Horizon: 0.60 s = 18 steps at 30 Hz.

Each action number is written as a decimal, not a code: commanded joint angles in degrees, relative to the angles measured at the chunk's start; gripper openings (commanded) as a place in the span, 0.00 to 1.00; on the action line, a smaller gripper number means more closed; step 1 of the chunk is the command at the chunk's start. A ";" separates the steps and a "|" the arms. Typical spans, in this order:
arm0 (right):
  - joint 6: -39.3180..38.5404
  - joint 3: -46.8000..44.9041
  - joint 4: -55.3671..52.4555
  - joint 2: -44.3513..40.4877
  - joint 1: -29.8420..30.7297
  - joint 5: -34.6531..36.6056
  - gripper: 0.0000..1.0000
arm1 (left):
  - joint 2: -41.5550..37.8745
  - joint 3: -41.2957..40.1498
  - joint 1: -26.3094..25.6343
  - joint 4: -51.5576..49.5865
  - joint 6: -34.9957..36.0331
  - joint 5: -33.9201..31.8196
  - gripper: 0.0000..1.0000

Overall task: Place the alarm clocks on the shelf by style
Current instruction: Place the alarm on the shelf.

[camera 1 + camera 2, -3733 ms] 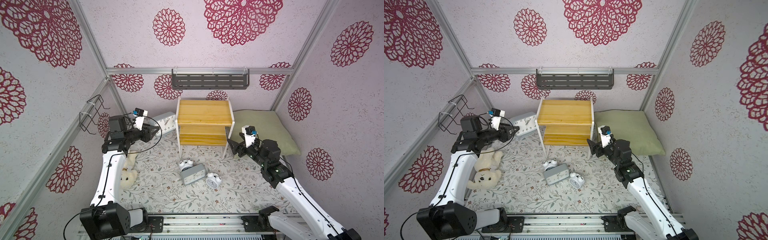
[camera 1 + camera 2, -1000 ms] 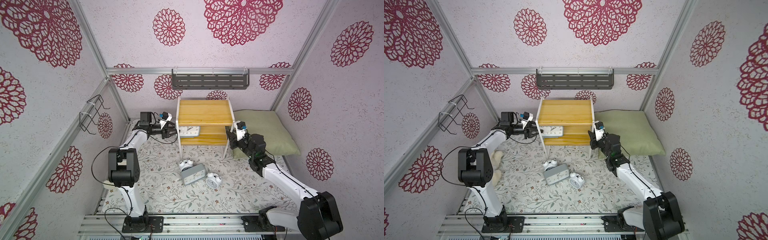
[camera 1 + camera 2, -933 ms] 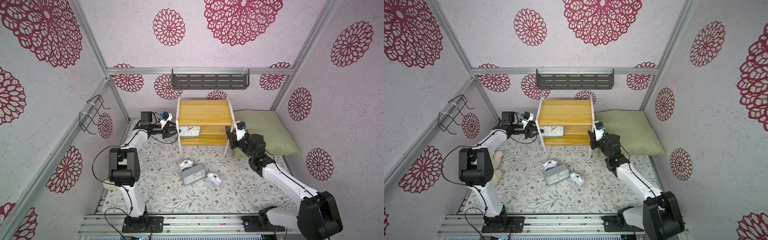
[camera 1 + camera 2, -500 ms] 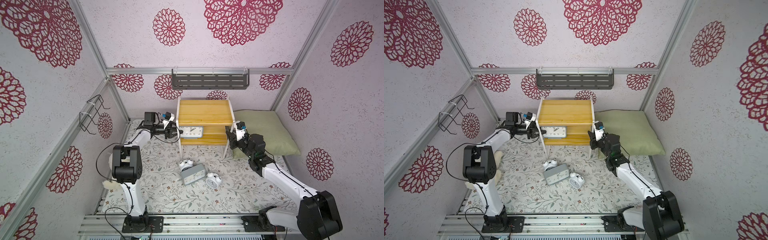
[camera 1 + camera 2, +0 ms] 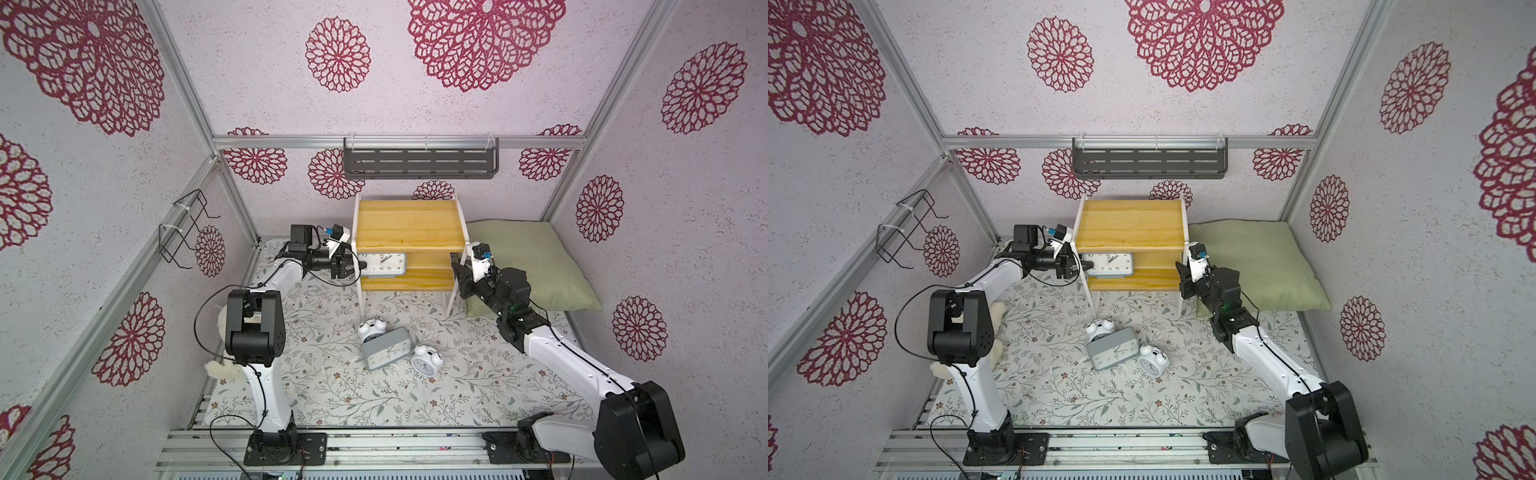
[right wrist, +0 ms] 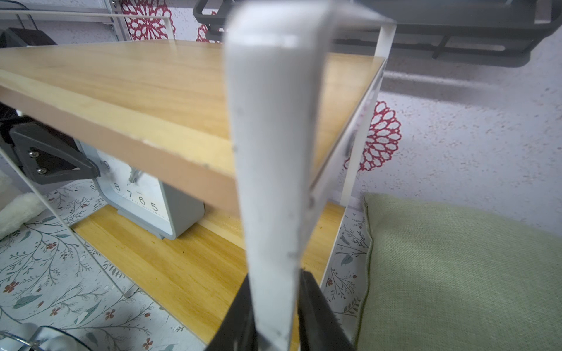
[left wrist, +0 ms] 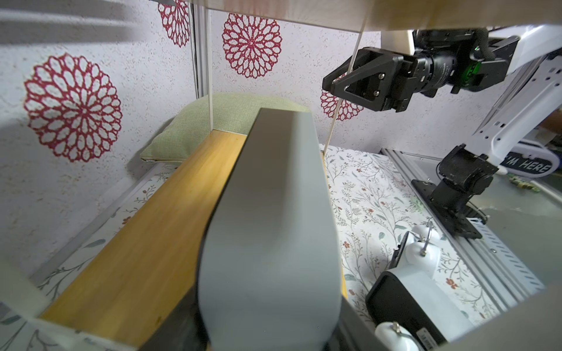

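One grey clock (image 5: pixel 382 264) sits on the shelf (image 5: pixel 409 224); right fingers (image 6: pixel 319 316) clamp its leg (image 6: pixel 270 182) (left fingers (image 6: pixel 60 165) unclear).

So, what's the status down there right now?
Left gripper around grey clock on lower board of shelf, grip unclear. Right gripper shut on shelf leg. Three clocks lie on floor; nothing blocking.

Pretty sure this is a robotics lab cell dressed up like a bedroom, not an actual home. The walls are wallpaper panels (image 5: pixel 257 83) with red flower prints set in a bare aluminium frame (image 5: pixel 291 142). A left arm (image 5: pixel 266 374) and right arm (image 5: pixel 569 358) sit on a metal rail (image 5: pixel 395 449) along the front. The homey bits: floral cloth (image 5: pixel 353 399) over the tabletop, a green pillow (image 5: pixel 536 257), a small wooden shelf (image 5: pixel 409 224), a dark grey wall rack (image 5: pixel 419 163) and a black wire holder (image 5: pixel 183 232).
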 commanded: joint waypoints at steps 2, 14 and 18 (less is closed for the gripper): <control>-1.01 0.83 1.84 -0.22 -0.30 -1.10 0.28 | 0.45 -0.22 -0.40 3.85 -2.12 -0.54 0.68; -1.69 0.81 1.21 -0.66 -0.30 -0.79 0.30 | -0.57 -2.15 -0.22 10.26 -6.20 -7.47 0.80; -1.84 0.68 1.09 -0.86 -0.30 -0.66 0.30 | -1.22 -3.32 -0.14 13.07 -7.57 -8.22 0.82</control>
